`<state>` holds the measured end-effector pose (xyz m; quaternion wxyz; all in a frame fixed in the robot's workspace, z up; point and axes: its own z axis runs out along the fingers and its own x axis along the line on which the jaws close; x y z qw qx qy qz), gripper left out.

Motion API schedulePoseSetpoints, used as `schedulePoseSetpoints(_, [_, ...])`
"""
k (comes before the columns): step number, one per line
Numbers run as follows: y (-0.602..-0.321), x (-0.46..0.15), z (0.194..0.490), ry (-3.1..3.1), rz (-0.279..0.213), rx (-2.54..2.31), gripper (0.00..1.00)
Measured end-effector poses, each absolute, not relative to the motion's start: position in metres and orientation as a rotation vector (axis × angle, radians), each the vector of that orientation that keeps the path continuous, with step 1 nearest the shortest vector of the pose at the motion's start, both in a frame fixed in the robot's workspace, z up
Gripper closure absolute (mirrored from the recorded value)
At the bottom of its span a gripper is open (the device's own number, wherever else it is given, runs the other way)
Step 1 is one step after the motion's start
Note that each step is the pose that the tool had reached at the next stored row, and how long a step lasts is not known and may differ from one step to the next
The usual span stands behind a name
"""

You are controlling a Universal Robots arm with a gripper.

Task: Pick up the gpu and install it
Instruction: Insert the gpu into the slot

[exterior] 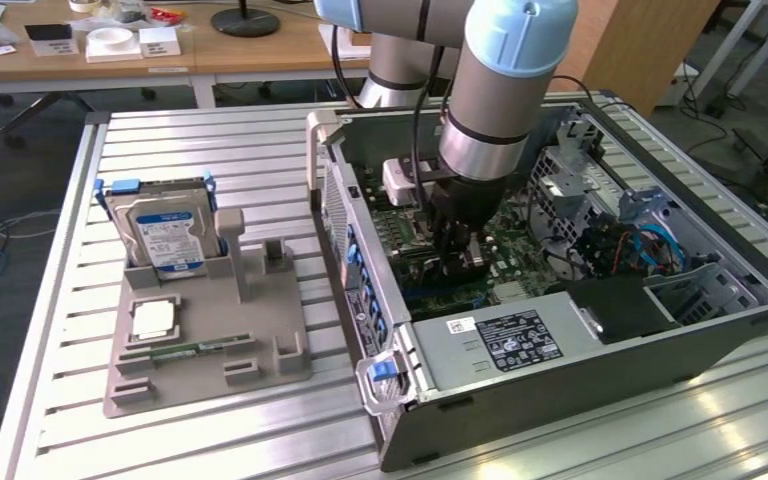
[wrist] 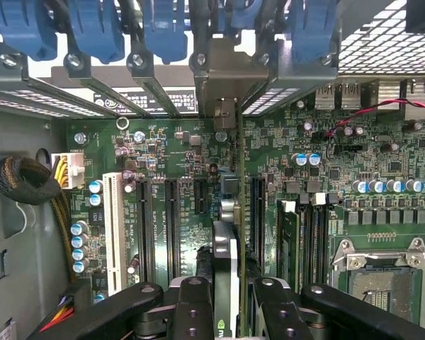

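My gripper (exterior: 458, 250) is down inside the open computer case (exterior: 704, 320), over the green motherboard (wrist: 170, 149). In the wrist view its black fingers (wrist: 191, 301) are shut on the gpu (wrist: 227, 241), which I see edge-on, standing upright between them. The card runs along the row of black expansion slots. Its silver bracket (wrist: 219, 78) sits at the case's rear slot openings, under the blue clips (wrist: 163, 28). I cannot tell whether the card's edge is seated in a slot. In the exterior view the arm and fingers hide the card.
A silver hard drive with a blue label (exterior: 164, 235) stands in a grey holder (exterior: 211, 360) at the exterior view's left, with a green memory stick (exterior: 204, 349) lying on it. Inside the case are the power supply (exterior: 511, 340), the CPU socket (wrist: 379, 273) and cable bundles (wrist: 28, 180).
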<state>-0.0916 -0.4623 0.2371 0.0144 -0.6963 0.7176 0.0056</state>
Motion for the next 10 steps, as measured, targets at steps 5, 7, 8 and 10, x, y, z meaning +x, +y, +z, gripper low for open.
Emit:
schedulePoseSetpoints(5, [-0.4622, -0.0916, 0.2370, 2.234, 0.018, -2.168, 0.73])
schedulePoseSetpoints(7, [-0.4621, -0.0917, 0.2365, 2.234, 0.018, -2.166, 0.66])
schedulePoseSetpoints(8, [-0.4621, -0.0917, 0.2369, 2.234, 0.018, -2.167, 0.66])
schedulePoseSetpoints(10, [-0.4623, -0.0916, 0.2370, 2.234, 0.018, -2.168, 0.60])
